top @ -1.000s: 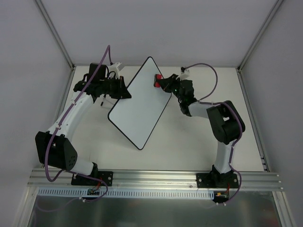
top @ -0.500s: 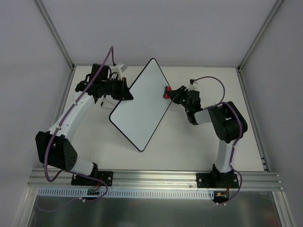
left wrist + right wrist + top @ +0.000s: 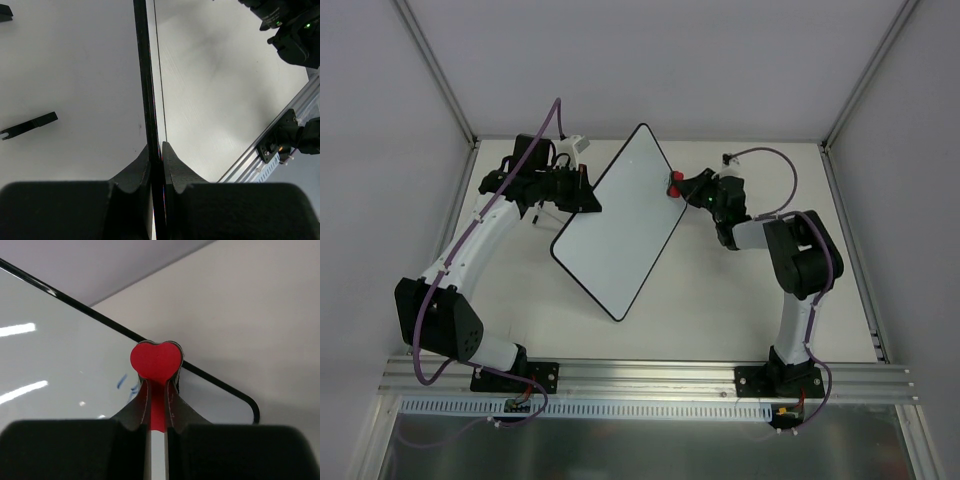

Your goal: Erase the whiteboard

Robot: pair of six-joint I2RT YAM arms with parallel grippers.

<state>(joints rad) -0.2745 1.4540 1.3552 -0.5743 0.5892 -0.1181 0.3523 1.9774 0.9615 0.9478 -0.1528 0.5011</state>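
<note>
The whiteboard (image 3: 618,225) lies tilted as a diamond in the middle of the table, its black rim (image 3: 145,75) running edge-on through the left wrist view. My left gripper (image 3: 582,190) is shut on its left edge, both jaws pinching the rim (image 3: 156,152). My right gripper (image 3: 681,183) is shut on the small red eraser (image 3: 674,184), whose rounded end (image 3: 155,360) rests on the board (image 3: 60,370) close to its right edge. A few short blue marks (image 3: 127,384) remain just left of the eraser.
Two small black clips (image 3: 30,125) lie on the table left of the board. The metal rail (image 3: 650,380) with both arm bases runs along the near edge. Grey walls close in the table on three sides.
My right gripper carried the eraser from the board's upper right edge down along that edge, then slightly back up. The board shifted a little; the left gripper kept its hold.
</note>
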